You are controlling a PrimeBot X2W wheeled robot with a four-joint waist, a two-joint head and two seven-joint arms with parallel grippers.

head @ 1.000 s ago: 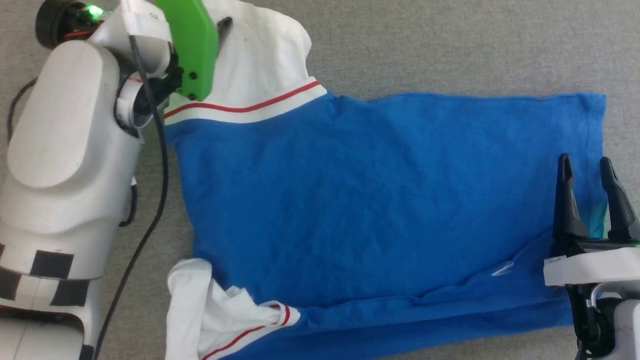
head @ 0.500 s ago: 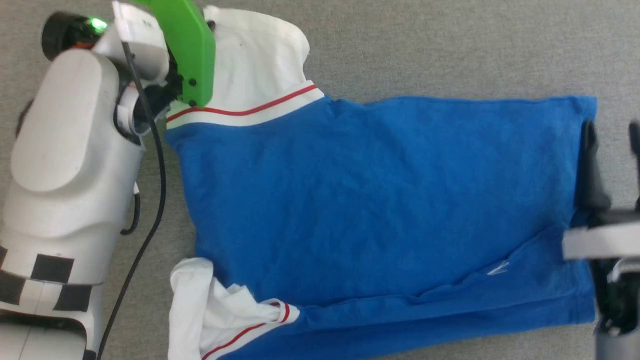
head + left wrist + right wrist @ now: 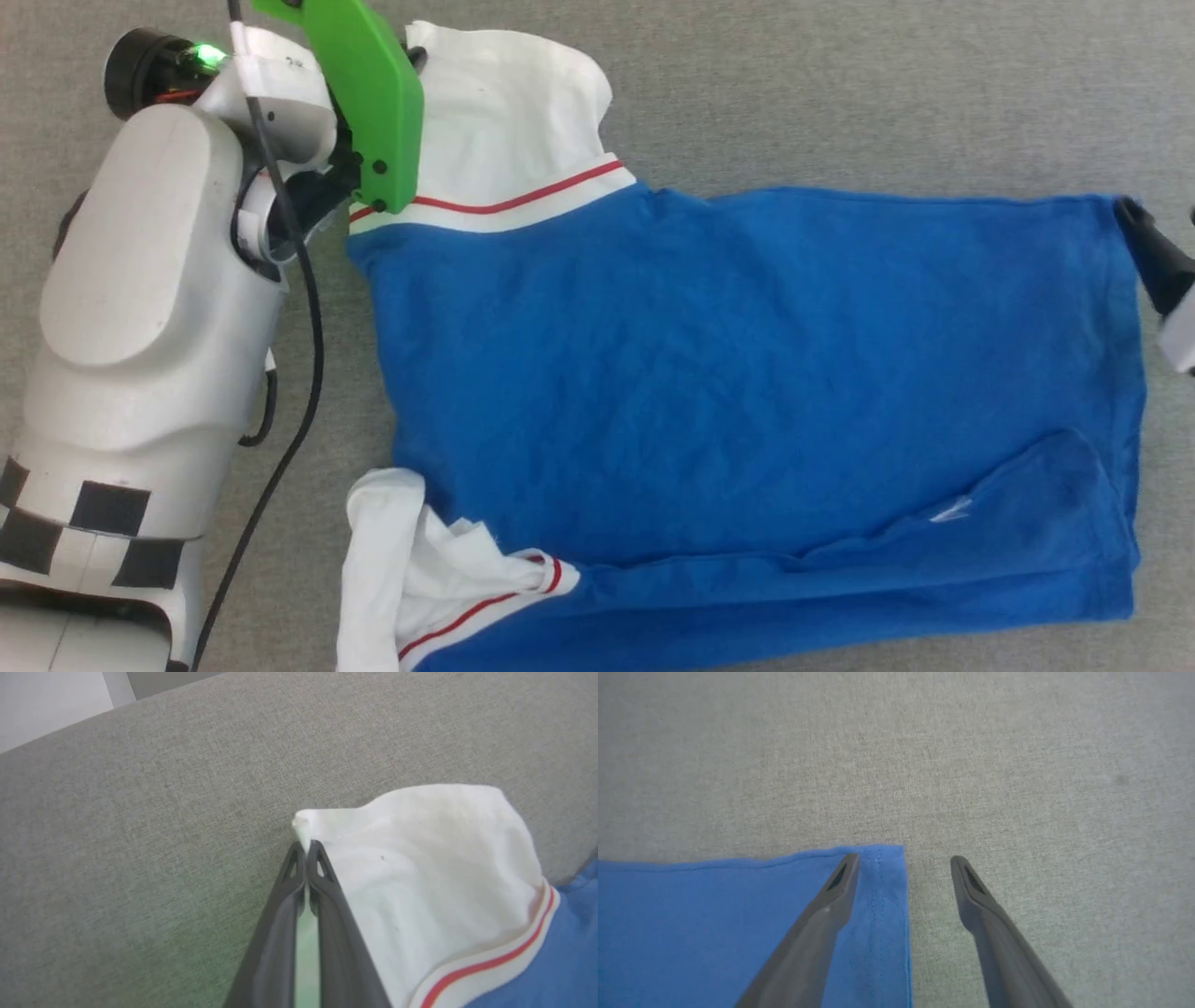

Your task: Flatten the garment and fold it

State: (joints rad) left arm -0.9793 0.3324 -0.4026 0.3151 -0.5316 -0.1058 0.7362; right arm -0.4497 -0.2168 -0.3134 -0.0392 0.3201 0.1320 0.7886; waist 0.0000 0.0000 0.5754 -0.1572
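The garment lies spread on the grey surface, blue body flat. One white sleeve with red trim is at the far left and another white sleeve lies crumpled at the near left. A fold runs along the near hem. In the left wrist view my left gripper is shut on the far sleeve's corner. In the head view a green plate hides most of it. My right gripper stands open astride the blue hem's far corner, one finger over cloth, the other over bare surface. One right finger shows at the head view's right edge.
Grey fabric surface surrounds the garment on all sides. My pale left forearm with a black cable lies along the garment's left edge. A pale wall strip shows beyond the surface's far edge.
The left gripper has shut on the far sleeve's corner. My right gripper moved from the near hem to the hem's far corner, still open. The head camera shifted slightly.
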